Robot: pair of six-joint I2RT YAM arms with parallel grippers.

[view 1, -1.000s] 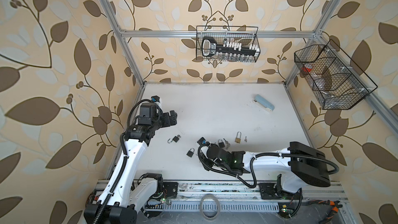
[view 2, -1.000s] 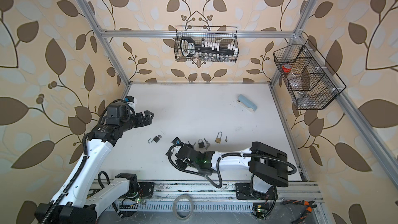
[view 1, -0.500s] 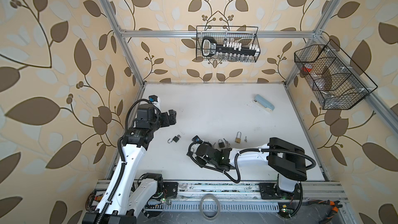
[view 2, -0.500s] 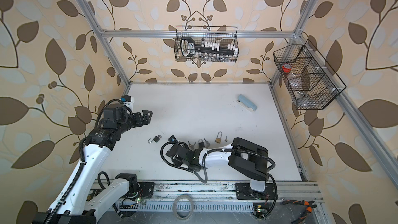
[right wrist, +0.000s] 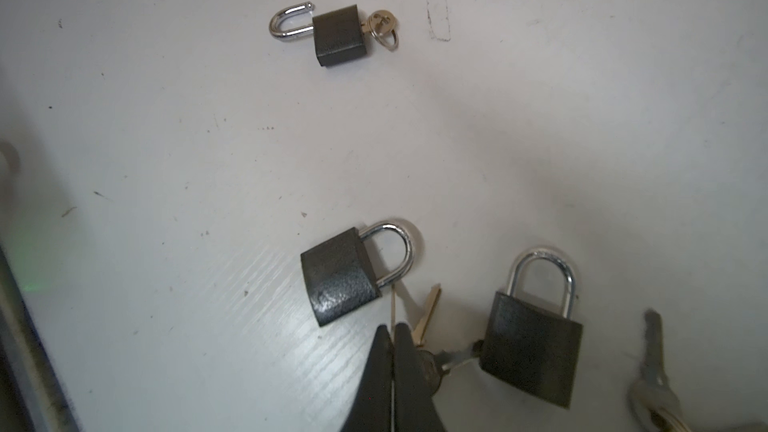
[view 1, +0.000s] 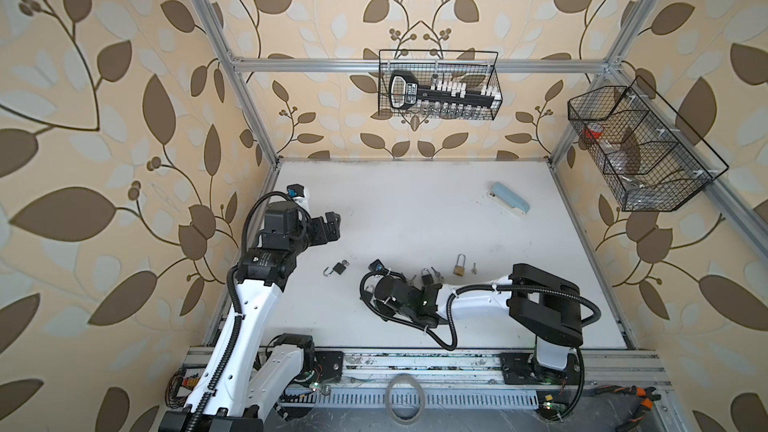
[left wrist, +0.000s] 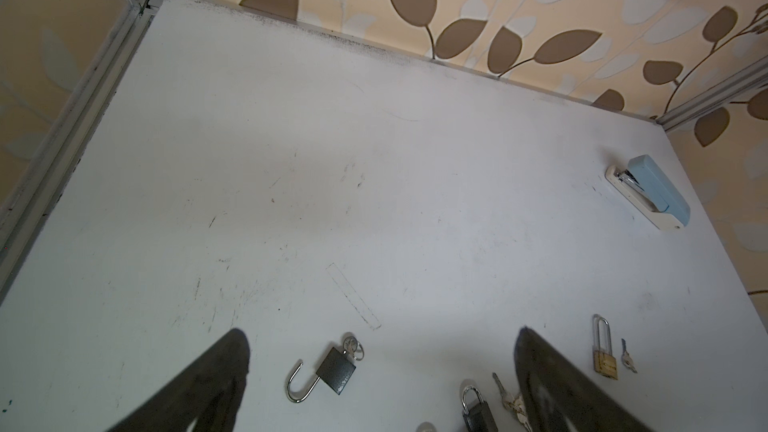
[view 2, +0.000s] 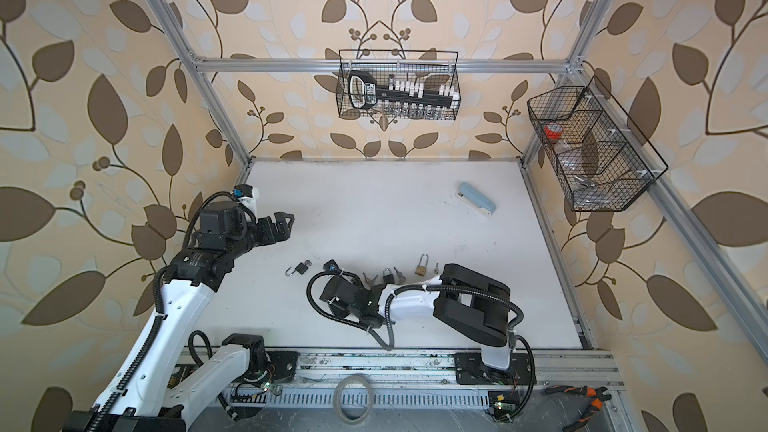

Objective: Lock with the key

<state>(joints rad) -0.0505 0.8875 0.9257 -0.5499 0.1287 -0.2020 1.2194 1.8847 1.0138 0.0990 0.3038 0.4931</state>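
Before judging the step, find the open padlock (right wrist: 336,37) lying flat on the bench (left wrist: 374,160), shackle swung free, key (right wrist: 380,26) and ring seated in its base, touched by neither tool. Find the left tool (left wrist: 381,333) held up off the bench just beyond that padlock, spread wide, gripping nothing. Find the right tool (right wrist: 392,332) down low, apart from the open padlock on the right arm's side, pressed together tip to tip between a shut padlock (right wrist: 340,276) and a second shut padlock (right wrist: 532,351); cannot tell of any pinch on the thin sliver seen ahead of its tips. Judge this as approach, locking proper not yet begun. For the next move, probably bring one tool down to pin the dark body, then push the shackle's free end home and turn the key with the other tool; expect sliding on the smooth surface unless pinned. As for room: plenty of bare bench beyond the open padlock toward the stapler (left wrist: 648,197), frame rail (left wrist: 75,126) well off on the left arm's side, loose keys (right wrist: 430,309) and both shut padlocks crowding the right arm's side, so favour a descent from above or from the bare side.
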